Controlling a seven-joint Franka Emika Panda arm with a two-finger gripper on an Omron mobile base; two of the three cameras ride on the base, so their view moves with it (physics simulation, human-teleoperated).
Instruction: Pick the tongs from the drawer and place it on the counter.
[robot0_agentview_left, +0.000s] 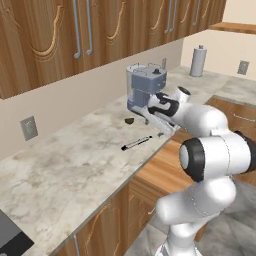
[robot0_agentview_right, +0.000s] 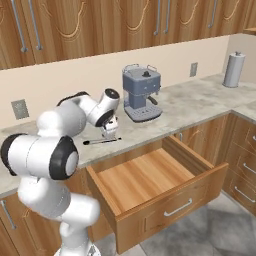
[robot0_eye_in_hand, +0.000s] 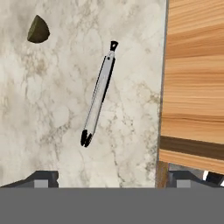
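The tongs lie flat on the counter, slim and silver with a black end, close to its front edge; they also show in the base views. My gripper hovers above them, open, with its fingertips spread wide and nothing between them. From the sides the gripper points down, just off the tongs' end. The drawer stands pulled out below the counter edge, its wooden floor bare.
A small dark brown lump sits on the counter beyond the tongs. A grey-blue coffee machine stands at the back, close to the hand. A steel cylinder stands far right. A black stovetop corner lies at the left.
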